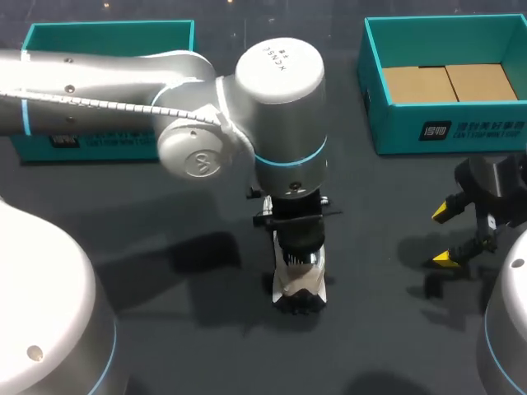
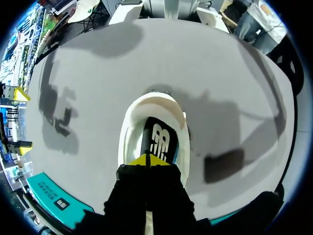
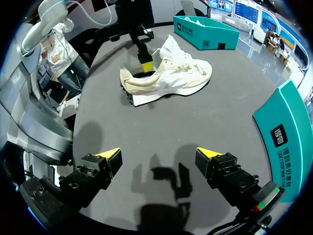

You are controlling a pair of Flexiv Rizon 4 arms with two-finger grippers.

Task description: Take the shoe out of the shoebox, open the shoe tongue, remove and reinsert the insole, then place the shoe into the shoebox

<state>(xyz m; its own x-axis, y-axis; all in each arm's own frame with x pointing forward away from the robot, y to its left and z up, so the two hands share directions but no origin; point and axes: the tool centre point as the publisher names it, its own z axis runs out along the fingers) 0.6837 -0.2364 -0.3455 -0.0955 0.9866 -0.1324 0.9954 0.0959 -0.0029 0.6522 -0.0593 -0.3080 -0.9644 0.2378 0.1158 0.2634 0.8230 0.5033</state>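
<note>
A cream running shoe (image 1: 298, 290) stands on its sole in the middle of the dark table, also seen in the left wrist view (image 2: 128, 139) and the right wrist view (image 3: 171, 78). Its dark insole (image 2: 159, 137) with a white logo lies inside. My left gripper (image 2: 148, 160) points straight down into the heel opening, its yellow tips shut together over the insole on the toe side of the logo. I cannot tell whether they pinch the insole. The right wrist view shows the left gripper (image 3: 145, 63) dipping into the shoe. My right gripper (image 1: 445, 234) (image 3: 161, 156) hangs open and empty to the right of the shoe.
The teal shoebox (image 1: 375, 82), with cardboard lining its bottom, stands at the back right, close beside my right gripper (image 3: 283, 132). A second teal box part (image 1: 107, 37) sits at the back left. My left arm's big elbow joint (image 1: 280, 90) hangs over the table's middle.
</note>
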